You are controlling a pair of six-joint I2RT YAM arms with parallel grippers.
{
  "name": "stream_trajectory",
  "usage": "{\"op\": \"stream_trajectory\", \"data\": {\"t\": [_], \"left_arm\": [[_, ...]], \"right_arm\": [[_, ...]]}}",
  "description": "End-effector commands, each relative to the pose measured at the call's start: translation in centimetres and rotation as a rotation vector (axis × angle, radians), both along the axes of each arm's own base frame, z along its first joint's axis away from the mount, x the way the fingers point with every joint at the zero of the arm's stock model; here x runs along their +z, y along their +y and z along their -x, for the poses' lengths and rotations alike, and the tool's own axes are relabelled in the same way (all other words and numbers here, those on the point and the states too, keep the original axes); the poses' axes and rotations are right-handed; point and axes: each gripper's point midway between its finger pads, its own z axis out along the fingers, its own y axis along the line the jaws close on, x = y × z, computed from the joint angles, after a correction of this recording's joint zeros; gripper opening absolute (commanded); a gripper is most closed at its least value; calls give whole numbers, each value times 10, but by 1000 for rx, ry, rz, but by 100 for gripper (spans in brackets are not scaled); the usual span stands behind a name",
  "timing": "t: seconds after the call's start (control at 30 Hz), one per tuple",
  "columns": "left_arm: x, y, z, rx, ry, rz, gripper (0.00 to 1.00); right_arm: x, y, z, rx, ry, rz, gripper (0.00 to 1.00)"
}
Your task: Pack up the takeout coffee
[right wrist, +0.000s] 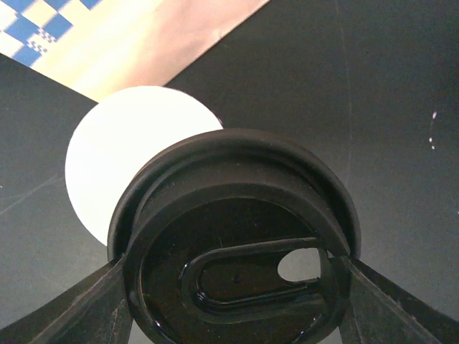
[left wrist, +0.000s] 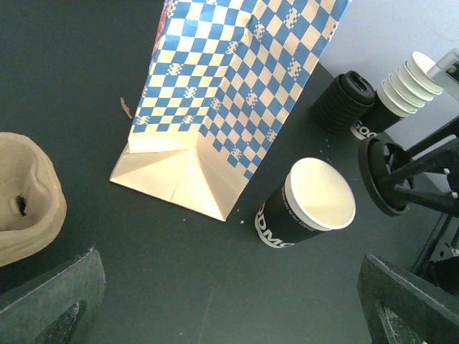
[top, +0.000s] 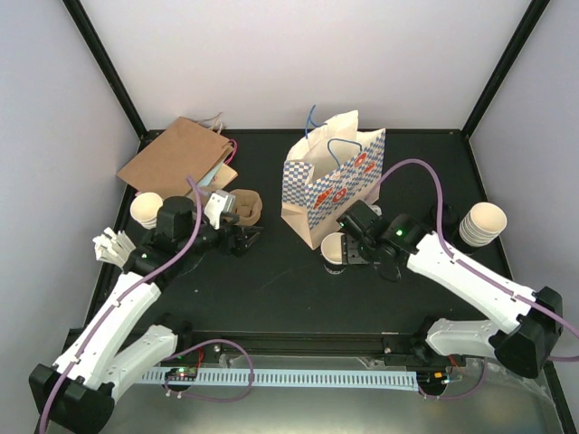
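A black lid (right wrist: pixel 237 186) is clamped in the right pincer (right wrist: pixel 231 287), seemingly above the open cup (right wrist: pixel 122 158); centring and pressing are needed. The left pincer (left wrist: pixel 229 308) is spread apart.

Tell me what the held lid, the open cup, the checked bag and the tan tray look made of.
The lid: probably plastic, glossy black, with moulded ridges and a sip hole. The cup: looks like paper, matte cream inside, printed black outside, rolled rim. The bag: paper, sharp folded creases at the base. The tray: likely moulded pulp, rough and tan.
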Motion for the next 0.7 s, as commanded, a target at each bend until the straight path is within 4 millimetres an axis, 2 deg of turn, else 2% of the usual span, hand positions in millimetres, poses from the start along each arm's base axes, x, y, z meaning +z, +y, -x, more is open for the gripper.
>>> {"op": "stream_trajectory", "data": {"t": [0.0,0.23,0.67], "left_arm": [[5,-9,-1,-32,22,57,99],[1,-12,-1,-47,52,63,99],[-4,-14,-2,-55,72,58,99]], "right_arm": [[11,9,-20,29,-42,24,72],[12,30,-38,65,-51,11,72],[-7,41,-41,102,-11,21,73]]}}
